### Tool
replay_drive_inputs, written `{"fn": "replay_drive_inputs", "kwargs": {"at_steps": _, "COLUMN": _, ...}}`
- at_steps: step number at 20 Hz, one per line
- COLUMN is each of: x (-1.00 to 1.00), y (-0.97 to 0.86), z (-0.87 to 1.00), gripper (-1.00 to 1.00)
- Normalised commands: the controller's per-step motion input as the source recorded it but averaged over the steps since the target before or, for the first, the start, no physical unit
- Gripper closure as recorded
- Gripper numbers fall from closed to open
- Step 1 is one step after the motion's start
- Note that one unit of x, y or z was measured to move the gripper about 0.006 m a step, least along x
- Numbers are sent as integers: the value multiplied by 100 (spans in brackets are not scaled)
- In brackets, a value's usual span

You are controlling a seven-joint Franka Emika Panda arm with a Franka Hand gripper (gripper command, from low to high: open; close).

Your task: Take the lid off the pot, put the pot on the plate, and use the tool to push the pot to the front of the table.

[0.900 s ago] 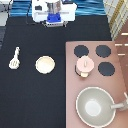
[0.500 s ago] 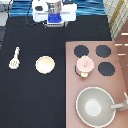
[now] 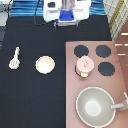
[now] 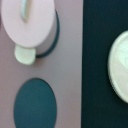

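The pot (image 3: 85, 67) stands on the stove's lower-left burner with the pale-pink lid (image 3: 85, 63) on top of it. In the wrist view the lid (image 4: 29, 20) covers the pot, and one side tab (image 4: 24, 54) sticks out. The cream plate (image 3: 45, 64) lies on the black table (image 3: 30, 100) to the exterior view's left of the stove; its edge (image 4: 119, 65) shows in the wrist view. The cream tool (image 3: 15, 58) lies further left. The gripper (image 3: 66, 15) hangs at the exterior view's top, near the robot base, far from all of them.
The brownish-pink stove block (image 3: 95, 115) fills the exterior view's right, with black burners (image 3: 81, 50) (image 3: 102, 51) (image 3: 107, 69). A large grey sink basin with a tap is set in its lower part.
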Motion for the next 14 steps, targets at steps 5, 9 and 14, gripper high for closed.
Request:
{"fn": "replay_drive_inputs", "kwargs": {"at_steps": 5, "x": 97, "y": 50, "z": 31, "gripper": -100}}
{"fn": "replay_drive_inputs", "kwargs": {"at_steps": 9, "x": 98, "y": 50, "z": 28, "gripper": -100}}
{"fn": "replay_drive_inputs", "kwargs": {"at_steps": 14, "x": 95, "y": 53, "z": 27, "gripper": -100}}
